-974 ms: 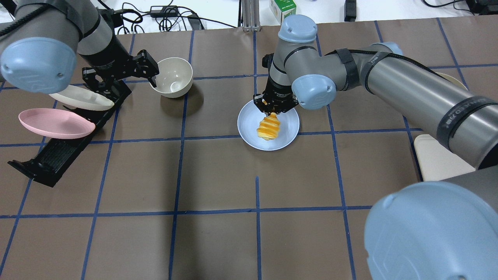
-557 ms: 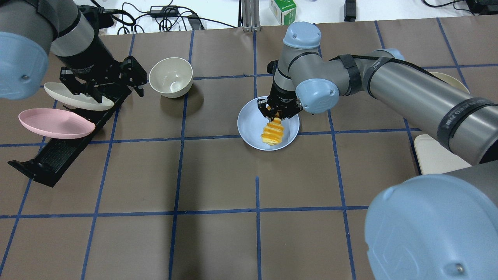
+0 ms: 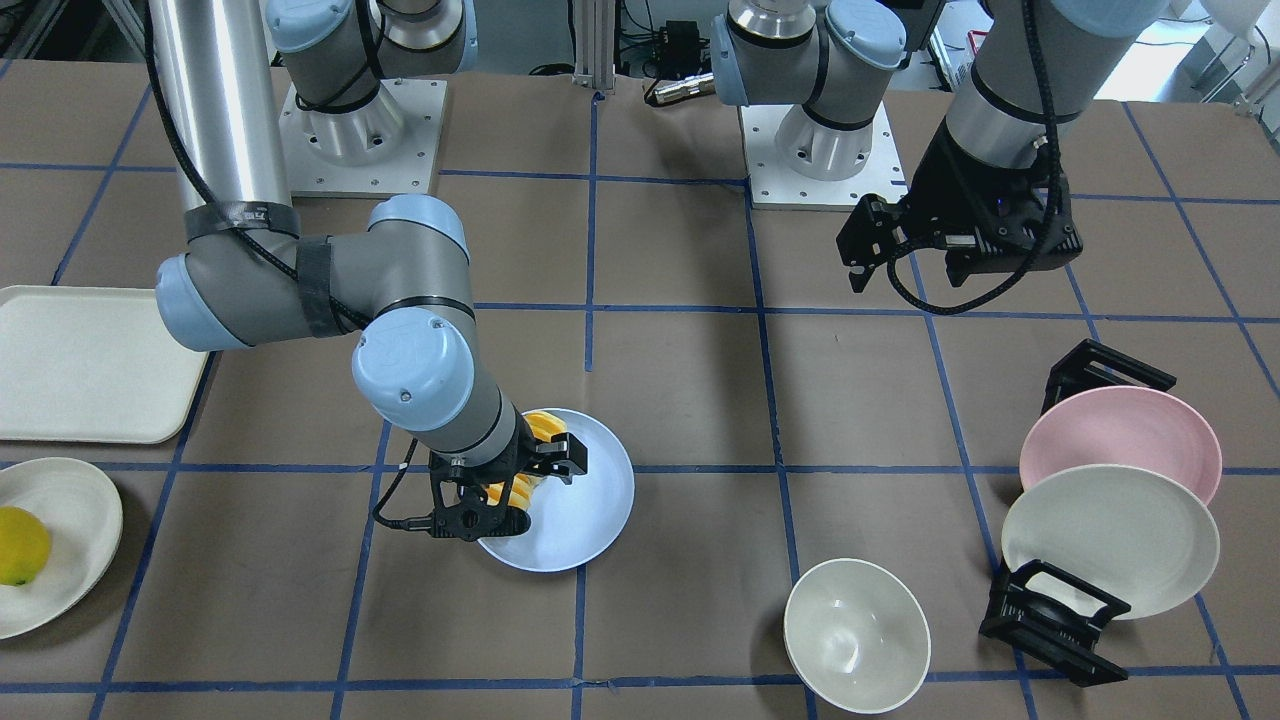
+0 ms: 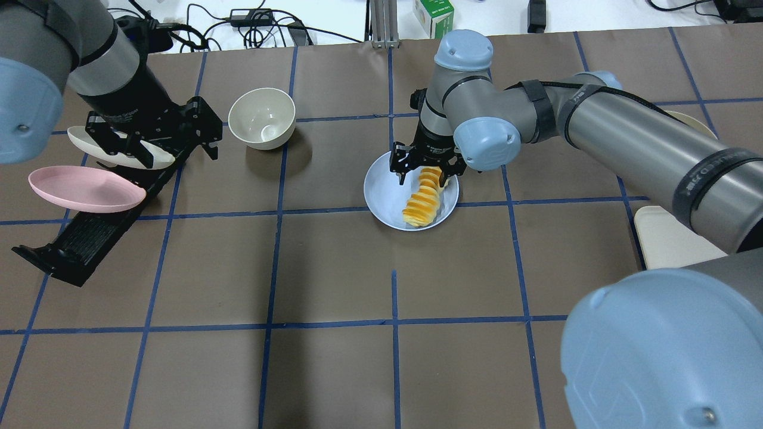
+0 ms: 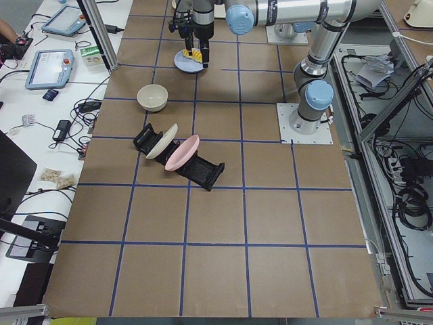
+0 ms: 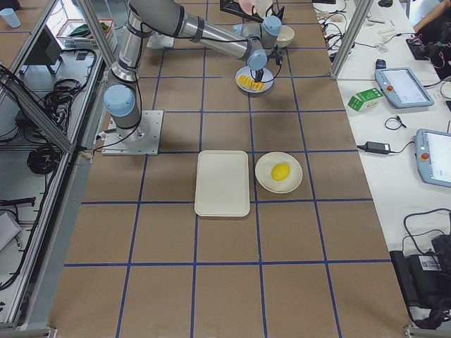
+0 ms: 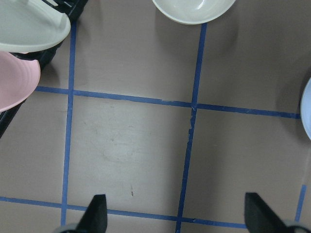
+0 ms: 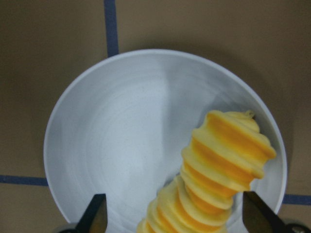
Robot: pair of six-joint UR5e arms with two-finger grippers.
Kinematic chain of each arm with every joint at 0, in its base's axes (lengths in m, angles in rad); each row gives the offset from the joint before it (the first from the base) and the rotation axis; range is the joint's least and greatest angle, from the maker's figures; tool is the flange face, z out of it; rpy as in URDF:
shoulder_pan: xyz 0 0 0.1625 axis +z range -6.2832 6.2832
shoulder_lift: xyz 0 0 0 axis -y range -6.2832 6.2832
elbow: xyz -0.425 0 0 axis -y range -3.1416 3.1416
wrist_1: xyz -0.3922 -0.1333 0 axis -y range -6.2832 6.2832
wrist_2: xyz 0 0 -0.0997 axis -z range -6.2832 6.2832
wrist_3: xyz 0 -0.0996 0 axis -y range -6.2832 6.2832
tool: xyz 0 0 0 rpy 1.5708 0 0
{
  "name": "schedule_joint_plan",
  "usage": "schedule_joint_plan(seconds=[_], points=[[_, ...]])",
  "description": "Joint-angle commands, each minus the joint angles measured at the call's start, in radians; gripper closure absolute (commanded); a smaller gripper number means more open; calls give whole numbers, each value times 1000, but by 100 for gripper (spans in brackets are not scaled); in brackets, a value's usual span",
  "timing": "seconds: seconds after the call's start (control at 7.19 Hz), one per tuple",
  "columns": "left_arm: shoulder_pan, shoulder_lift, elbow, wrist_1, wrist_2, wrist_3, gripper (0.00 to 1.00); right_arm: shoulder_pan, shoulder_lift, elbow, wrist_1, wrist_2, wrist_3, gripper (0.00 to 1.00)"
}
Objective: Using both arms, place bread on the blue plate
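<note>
The bread (image 4: 424, 199) lies slanted on the blue plate (image 4: 381, 190), toward its right side, in the middle of the table. My right gripper (image 4: 426, 168) hangs just over the bread's far end, open. In the right wrist view the bread (image 8: 218, 174) lies on the plate (image 8: 121, 145) between my two wide-apart fingertips (image 8: 97, 213), which do not touch it. In the front view my right gripper (image 3: 510, 490) hides part of the bread (image 3: 540, 425). My left gripper (image 4: 205, 128) is open and empty, above the table between the rack and the bowl.
An off-white bowl (image 4: 262, 118) stands left of the blue plate. A black rack (image 4: 89, 238) holds a pink plate (image 4: 86, 189) and an off-white plate (image 4: 119, 149). A cream tray (image 3: 90, 360) and a plate with a lemon (image 3: 20, 545) lie on the robot's right.
My right gripper has opened and let go of the bread, which has tipped from hanging down to lying on the blue plate. My left gripper has drawn back from the bowl toward the rack.
</note>
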Motion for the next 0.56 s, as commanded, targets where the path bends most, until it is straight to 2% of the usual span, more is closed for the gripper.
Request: schedule_joint_plan(seconds=[0.0, 0.14, 0.42], points=[[-5, 7, -1, -12, -2, -12, 0, -10, -10, -172, 190, -33, 1, 0], [-6, 10, -6, -12, -7, -41, 0, -22, -35, -249, 292, -94, -5, 0], [-5, 19, -17, -12, 1, -44, 0, -68, -166, -271, 444, -124, -48, 0]])
